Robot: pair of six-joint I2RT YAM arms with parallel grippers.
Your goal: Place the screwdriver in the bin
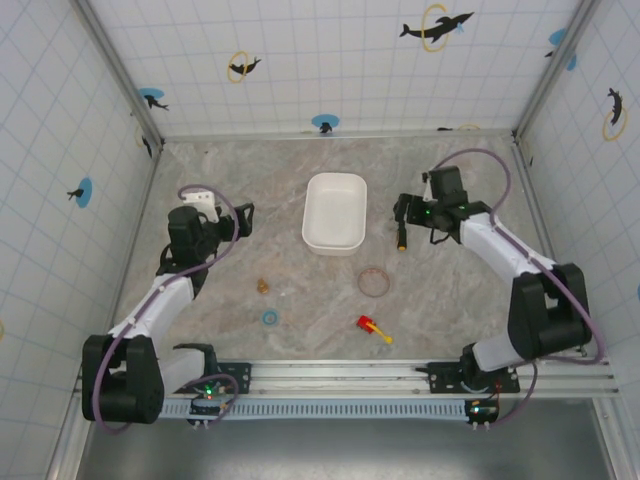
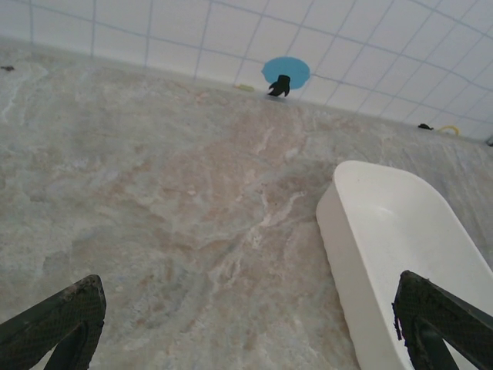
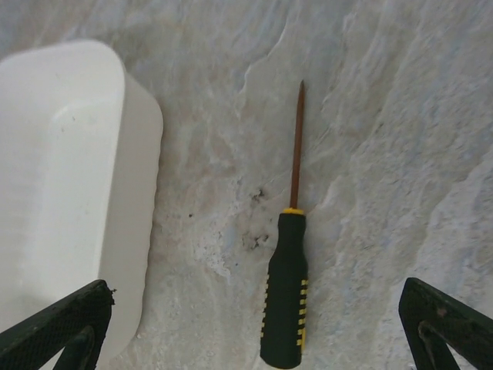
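Screwdriver (image 3: 288, 270) lies flat on the table (image 3: 385, 116) under the right gripper's (image 3: 254, 308) wide-apart jaws, nothing gripping it, white bin (image 3: 135, 193) just beside, and the left gripper (image 2: 246, 301) hangs spread open on the bin's other side.

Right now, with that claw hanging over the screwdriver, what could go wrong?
1. The screwdriver is slim and lies flat on the table, so the open right gripper might nudge or roll it instead of pinching it.
2. The bin sits close beside it; one finger could bump the bin's wall on the way down.
3. Once lifted, the long shaft might catch the bin's rim.
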